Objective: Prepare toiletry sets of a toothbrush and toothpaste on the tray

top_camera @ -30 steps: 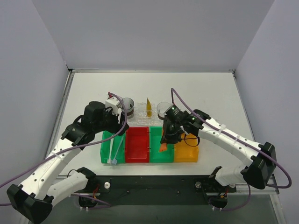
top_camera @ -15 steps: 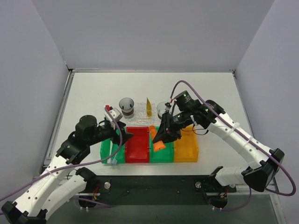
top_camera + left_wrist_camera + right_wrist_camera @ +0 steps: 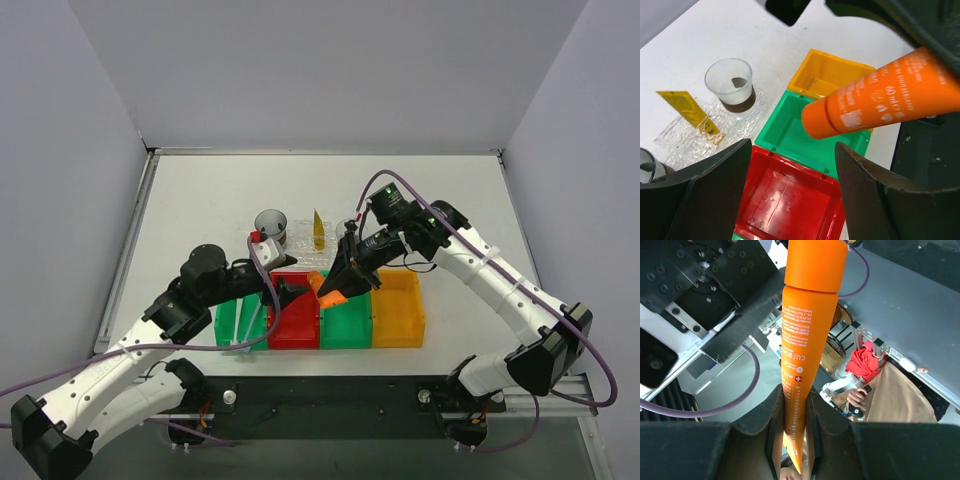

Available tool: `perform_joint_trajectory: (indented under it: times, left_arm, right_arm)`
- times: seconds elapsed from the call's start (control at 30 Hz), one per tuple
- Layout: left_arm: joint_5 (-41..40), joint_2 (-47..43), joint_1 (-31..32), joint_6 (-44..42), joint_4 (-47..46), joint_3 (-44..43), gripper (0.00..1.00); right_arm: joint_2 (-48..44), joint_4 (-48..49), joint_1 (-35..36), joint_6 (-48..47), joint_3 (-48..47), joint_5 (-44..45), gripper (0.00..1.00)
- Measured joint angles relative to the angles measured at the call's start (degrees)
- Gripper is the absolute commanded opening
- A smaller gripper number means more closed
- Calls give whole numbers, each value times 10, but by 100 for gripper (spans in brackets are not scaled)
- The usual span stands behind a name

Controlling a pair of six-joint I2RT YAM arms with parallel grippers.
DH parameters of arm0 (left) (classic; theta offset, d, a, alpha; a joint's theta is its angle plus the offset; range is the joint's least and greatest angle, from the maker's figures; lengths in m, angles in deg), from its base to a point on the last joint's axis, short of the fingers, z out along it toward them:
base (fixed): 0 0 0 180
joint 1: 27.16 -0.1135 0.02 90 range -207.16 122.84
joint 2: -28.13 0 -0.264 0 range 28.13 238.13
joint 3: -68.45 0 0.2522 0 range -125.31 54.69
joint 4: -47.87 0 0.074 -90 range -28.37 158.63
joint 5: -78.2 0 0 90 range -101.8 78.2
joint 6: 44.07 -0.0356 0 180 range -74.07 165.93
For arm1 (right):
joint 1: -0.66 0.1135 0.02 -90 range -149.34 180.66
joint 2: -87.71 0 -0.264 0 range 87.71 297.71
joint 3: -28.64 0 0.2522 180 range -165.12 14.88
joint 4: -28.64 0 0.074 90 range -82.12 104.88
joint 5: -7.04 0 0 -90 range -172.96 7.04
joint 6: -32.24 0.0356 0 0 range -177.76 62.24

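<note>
My right gripper [image 3: 343,281] is shut on the flat end of an orange toothpaste tube [image 3: 330,292] and holds it in the air over the seam of the red and green bins. The tube [image 3: 807,330] points cap-first away from the wrist, clamped between the fingers [image 3: 772,425]. My left gripper [image 3: 287,291] hangs open and empty over the red bin [image 3: 785,200], with the orange tube [image 3: 885,100] just beyond it. On the clear tray [image 3: 298,255] stands a yellow-orange tube [image 3: 319,230]. Two toothbrushes [image 3: 245,322] lie in the left green bin.
Four bins stand in a row near the front: green [image 3: 228,322], red [image 3: 295,318], green [image 3: 347,322], orange [image 3: 398,312]. A clear cup [image 3: 270,225] stands on the tray's left end; another cup [image 3: 732,87] shows on its other end in the left wrist view.
The right gripper lifted the orange tube out of the green bin and swung it left. The left arm moved right and now hangs over the red bin.
</note>
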Motion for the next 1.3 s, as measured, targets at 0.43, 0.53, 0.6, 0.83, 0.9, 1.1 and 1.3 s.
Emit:
perform_joint_trajectory:
  times: [0.43,0.53,0.6,0.83,0.9,1.1,1.3]
  left_arm:
    - [40,-37,37,-17,-10,1,79]
    - [37,-29,54,-31,-11,1,81]
    - [35,-21,63,-36,-11,1,81]
    - [25,20,95,-48,-15,0,81]
    - [24,32,102,-49,-16,-1,82]
    - [15,44,112,-51,-20,-5,65]
    - [10,45,122,-53,-19,-7,35]
  right_arm:
    - [14,0,0,26,-13,-30,0]
    - [14,0,0,29,-13,-32,0]
    - [14,0,0,30,-13,-33,0]
    - [15,-1,16,30,-9,-35,0]
    - [16,-1,24,30,-8,-35,0]
    - [16,-1,37,30,-3,-35,0]
    - [17,-1,37,31,-2,-47,0]
